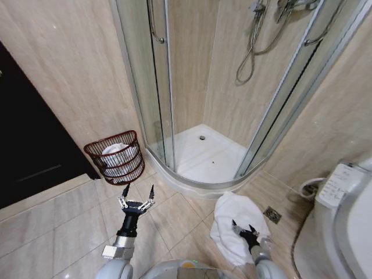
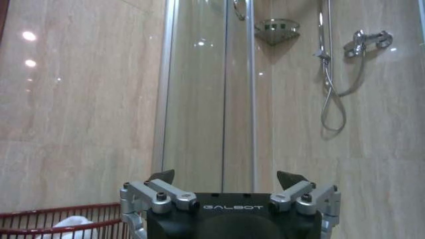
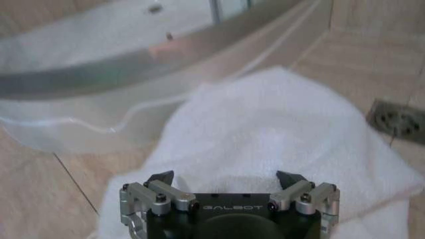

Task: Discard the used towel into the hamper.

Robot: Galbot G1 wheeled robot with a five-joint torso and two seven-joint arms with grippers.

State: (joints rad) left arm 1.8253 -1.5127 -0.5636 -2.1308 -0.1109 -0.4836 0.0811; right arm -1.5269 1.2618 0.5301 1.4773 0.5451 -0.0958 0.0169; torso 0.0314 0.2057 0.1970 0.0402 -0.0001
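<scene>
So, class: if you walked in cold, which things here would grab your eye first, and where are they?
A white towel lies crumpled on the floor tiles beside the shower tray, with the right pincer open just over it. Left of the shower, the red-brown hamper stands against the wall, already holding something white; the left pincer is open near it.

I count one hamper point(image 1: 116, 157) holding one white cloth point(image 1: 118, 152), one towel point(image 1: 235, 226) on the floor, one floor drain point(image 1: 272, 215), two grippers, left point(image 1: 137, 189) and right point(image 1: 243, 226).

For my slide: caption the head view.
Right tool open over white towel beside shower; left tool open near hamper.
</scene>
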